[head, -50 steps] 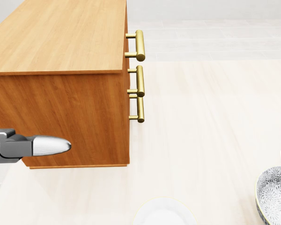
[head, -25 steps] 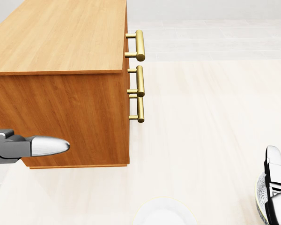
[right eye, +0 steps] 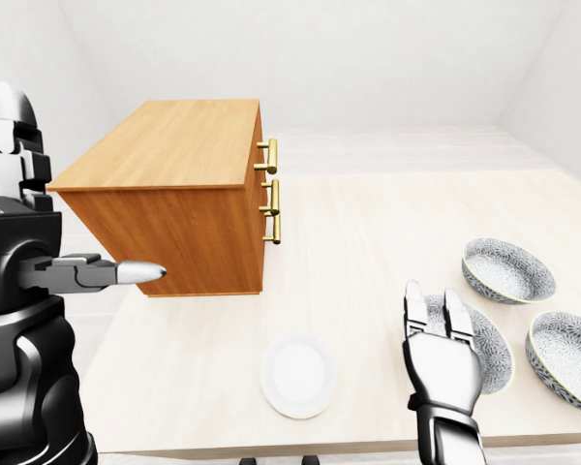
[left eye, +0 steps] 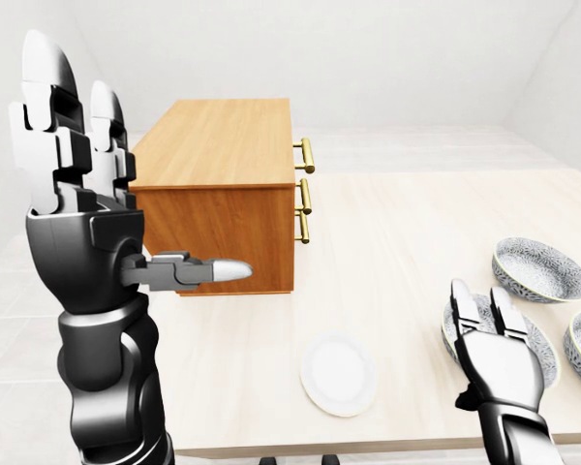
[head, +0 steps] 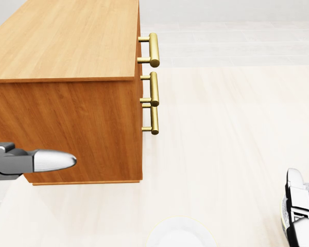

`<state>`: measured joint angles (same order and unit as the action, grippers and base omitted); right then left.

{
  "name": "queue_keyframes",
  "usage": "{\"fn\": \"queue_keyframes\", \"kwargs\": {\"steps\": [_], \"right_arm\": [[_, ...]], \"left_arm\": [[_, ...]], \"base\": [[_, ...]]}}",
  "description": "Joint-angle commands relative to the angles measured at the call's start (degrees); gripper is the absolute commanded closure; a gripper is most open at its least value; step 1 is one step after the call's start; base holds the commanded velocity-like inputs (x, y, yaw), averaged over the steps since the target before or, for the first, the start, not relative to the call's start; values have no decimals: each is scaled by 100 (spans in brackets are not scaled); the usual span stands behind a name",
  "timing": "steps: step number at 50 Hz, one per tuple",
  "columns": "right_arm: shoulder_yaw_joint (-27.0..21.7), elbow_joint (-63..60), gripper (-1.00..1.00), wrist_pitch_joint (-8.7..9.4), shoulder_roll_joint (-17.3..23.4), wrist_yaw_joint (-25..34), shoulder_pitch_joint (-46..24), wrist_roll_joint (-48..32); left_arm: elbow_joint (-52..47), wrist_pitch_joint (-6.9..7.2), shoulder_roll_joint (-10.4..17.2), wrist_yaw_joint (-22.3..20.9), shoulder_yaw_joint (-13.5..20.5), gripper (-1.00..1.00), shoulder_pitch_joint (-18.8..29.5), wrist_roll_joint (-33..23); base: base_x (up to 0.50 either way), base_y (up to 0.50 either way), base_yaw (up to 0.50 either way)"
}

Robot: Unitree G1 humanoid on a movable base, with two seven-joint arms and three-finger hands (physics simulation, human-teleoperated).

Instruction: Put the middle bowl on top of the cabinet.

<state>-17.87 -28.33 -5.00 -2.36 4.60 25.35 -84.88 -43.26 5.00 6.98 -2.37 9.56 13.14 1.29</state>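
Note:
Three patterned bowls sit on the pale table at the right of the right-eye view. The left bowl [right eye: 494,351] lies nearer than the far bowl [right eye: 508,270] and left of the right-hand bowl [right eye: 568,351]. My right hand [right eye: 434,312] is open, fingers pointing up, just left of the left bowl and hiding its left rim; I cannot tell whether it touches. The wooden cabinet [right eye: 169,155] with brass handles [right eye: 271,199] stands at the left, its top bare. My left hand [left eye: 77,155] is raised and open beside the cabinet, its thumb [head: 51,160] pointing right across the cabinet's side.
A white plate [right eye: 297,376] lies near the table's [right eye: 368,252] bottom edge, between the cabinet and the bowls. Pale floor and white walls surround the table.
In the head view my right hand has moved down at the bottom right and edged left, now covering most of the bowl there. The left hand and cabinet have not moved.

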Motion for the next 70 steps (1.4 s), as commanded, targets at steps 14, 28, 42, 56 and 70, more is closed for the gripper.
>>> {"fn": "queue_keyframes", "kwargs": {"steps": [14, 28, 42, 56, 70], "right_arm": [[-221, 816, -100, 0, 239, -460, -128, 195], [-234, 1181, -100, 171, 327, -666, -174, 227], [-256, 1415, -100, 345, 418, -749, -216, 257], [-224, 1815, -100, 515, 586, -822, -432, 351], [-260, 2174, 100, 648, 732, -1087, -483, 552]], "left_arm": [[-13, 0, -13, -56, -58, -100, -13, -70], [11, 0, -23, -118, -97, -100, -34, -121], [-8, 0, -48, -142, -100, -100, -44, -123], [51, 0, -26, -186, -155, -100, -43, -169], [31, 0, -64, -236, -155, -100, -71, -166]], "base": [[0, 0, 0], [0, 0, 0], [0, 0, 0], [0, 0, 0], [0, 0, 0]]}}
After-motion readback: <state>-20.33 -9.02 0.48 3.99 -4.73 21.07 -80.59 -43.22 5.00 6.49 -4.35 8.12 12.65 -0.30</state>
